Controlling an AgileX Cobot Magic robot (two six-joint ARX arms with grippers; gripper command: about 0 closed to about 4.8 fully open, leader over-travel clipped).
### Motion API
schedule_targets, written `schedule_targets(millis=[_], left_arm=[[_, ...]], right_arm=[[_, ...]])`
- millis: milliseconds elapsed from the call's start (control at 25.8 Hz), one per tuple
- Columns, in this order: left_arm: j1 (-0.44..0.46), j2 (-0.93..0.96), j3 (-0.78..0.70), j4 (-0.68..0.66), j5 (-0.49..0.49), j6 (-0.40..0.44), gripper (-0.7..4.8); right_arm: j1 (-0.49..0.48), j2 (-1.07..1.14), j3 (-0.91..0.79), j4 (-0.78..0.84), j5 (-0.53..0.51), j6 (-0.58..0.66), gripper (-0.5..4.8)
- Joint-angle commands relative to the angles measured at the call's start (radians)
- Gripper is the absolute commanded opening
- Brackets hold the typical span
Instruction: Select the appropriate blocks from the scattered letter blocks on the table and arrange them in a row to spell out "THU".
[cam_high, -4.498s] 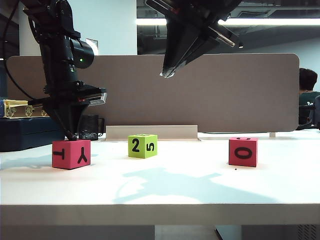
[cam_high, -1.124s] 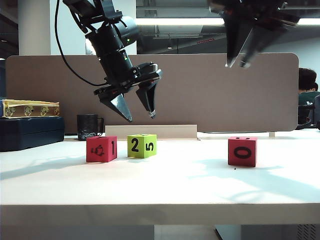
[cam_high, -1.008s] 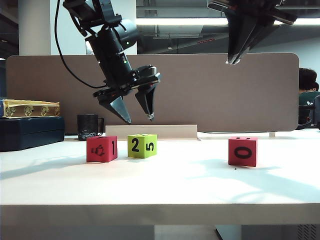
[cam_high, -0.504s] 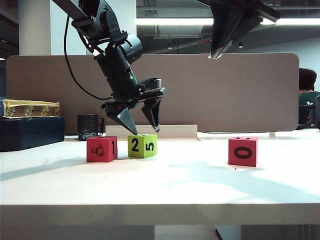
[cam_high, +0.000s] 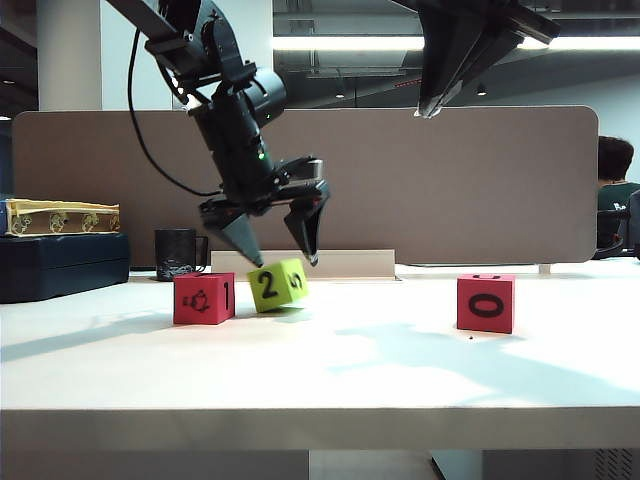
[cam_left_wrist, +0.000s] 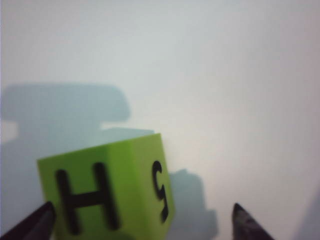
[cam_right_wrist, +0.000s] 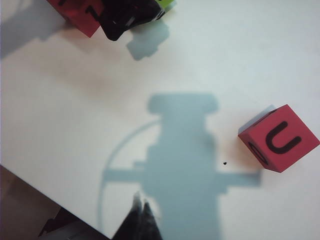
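The left hand (cam_high: 282, 255) is seen low over the lime-green block (cam_high: 278, 285), with its two fingers spread wide and nothing held between them; in the left wrist view the fingertips (cam_left_wrist: 244, 223) stand on both sides of the cube, which shows an H on its upper face. In the exterior view this green block is tilted on the bench (cam_high: 320, 370), with one edge lifted, and it stands just beside the red block (cam_high: 203, 298) at its left. The step in hand is judged to be the taking of the H cube, and for this the cube should first be allowed to settle flat, or the fingers should be lowered evenly on both sides, so that it is not pushed over further. The closing should be made on two opposite side faces, with the H kept upward. Care is needed that the neighbouring red block is not touched. The right hand (cam_high: 428, 108) is held high above the bench, its fingers pressed together and empty. The other red block (cam_right_wrist: 278, 138), with the U on top, lies well apart at the right side.
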Motion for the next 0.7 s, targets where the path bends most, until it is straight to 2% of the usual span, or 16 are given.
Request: schedule_targets(millis=[39, 271, 582, 698], left_arm=[[-0.005, -0.008, 0.031, 0.001, 0.009, 0.002, 4.48], [-0.011, -0.005, 0.069, -0.004, 0.017, -0.001, 4.48], [-0.011, 0.02, 0.068, -0.017, -0.031, -0.005, 4.48], [-0.009, 0.039, 0.068, -0.033, -0.024, -0.032, 4.43]], right_arm=[[0.001, -0.005, 0.004, 0.012, -0.002, 0.002, -0.05], [0.001, -0.005, 0.004, 0.008, -0.002, 0.003, -0.05], [0.001, -0.005, 0.004, 0.0, -0.003, 0.002, -0.05], [0.002, -0.005, 0.004, -0.008, -0.003, 0.002, -0.05]])
